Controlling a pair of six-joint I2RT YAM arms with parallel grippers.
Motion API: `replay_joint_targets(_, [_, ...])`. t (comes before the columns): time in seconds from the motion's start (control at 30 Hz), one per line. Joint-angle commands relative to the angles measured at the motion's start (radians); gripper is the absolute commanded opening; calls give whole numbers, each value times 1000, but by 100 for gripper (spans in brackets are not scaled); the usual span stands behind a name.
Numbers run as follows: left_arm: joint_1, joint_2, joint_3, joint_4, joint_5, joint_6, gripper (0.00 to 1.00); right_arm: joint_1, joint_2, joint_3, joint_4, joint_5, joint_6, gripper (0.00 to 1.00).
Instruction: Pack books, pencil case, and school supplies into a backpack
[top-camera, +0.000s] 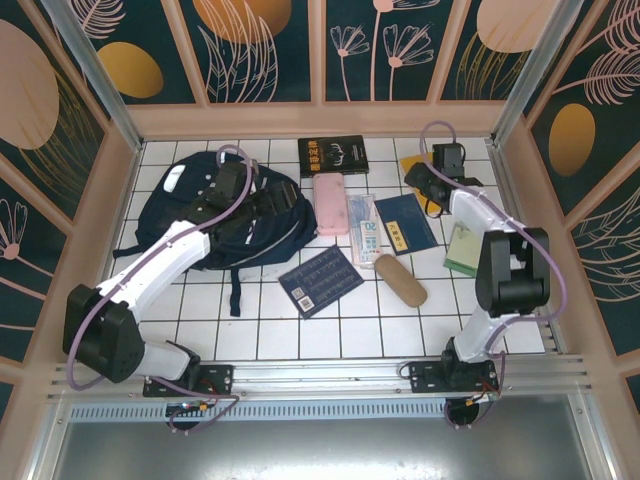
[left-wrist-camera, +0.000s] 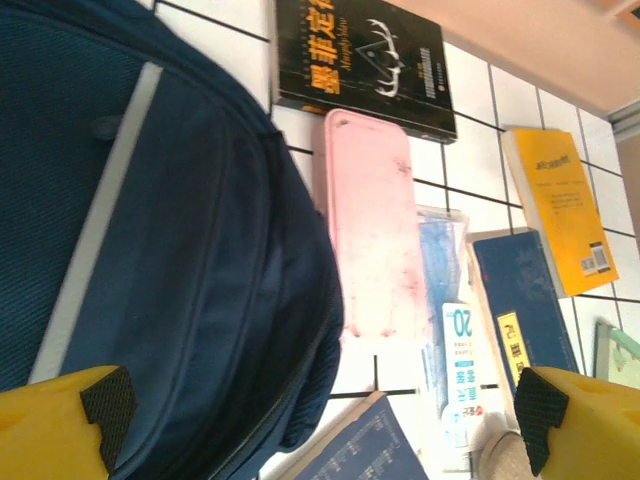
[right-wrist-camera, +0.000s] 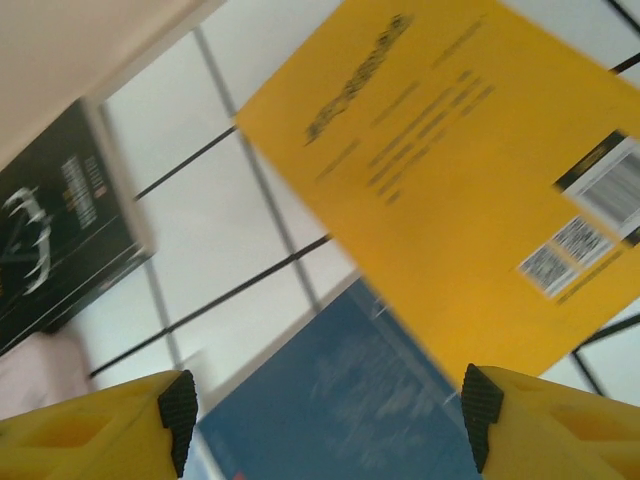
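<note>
Looks like a robot lab test cell: white tiled surface (top-camera: 200, 330) boxed in by leaf-printed panels (top-camera: 260, 50), aluminium posts (top-camera: 95, 75) at the corners, white arms (top-camera: 165, 255) bolted to a metal rail (top-camera: 330, 372) in front.

Yellow book (right-wrist-camera: 440, 200) blurred, edge-cropped

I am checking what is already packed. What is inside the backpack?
Its inside cannot be seen. Of the backpack, navy outer fabric and a pale stripe are visible; the left gripper covers its middle from above, so any contents are hidden.
</note>
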Motion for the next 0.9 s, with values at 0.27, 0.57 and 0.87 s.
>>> replay_joint_targets(0.27, [-18, 99, 93, -26, -18, 44, 98, -70, 343, 245, -122, -84, -17, 67])
replay_joint_targets(0.57, [-20, 188, 120, 109, 77, 3, 98, 28, 304, 88, -101, -188, 60, 66])
replay_joint_targets(0.87, [-79, 437, 369, 97, 157, 1, 87, 177, 225, -21, -52, -221, 178, 66])
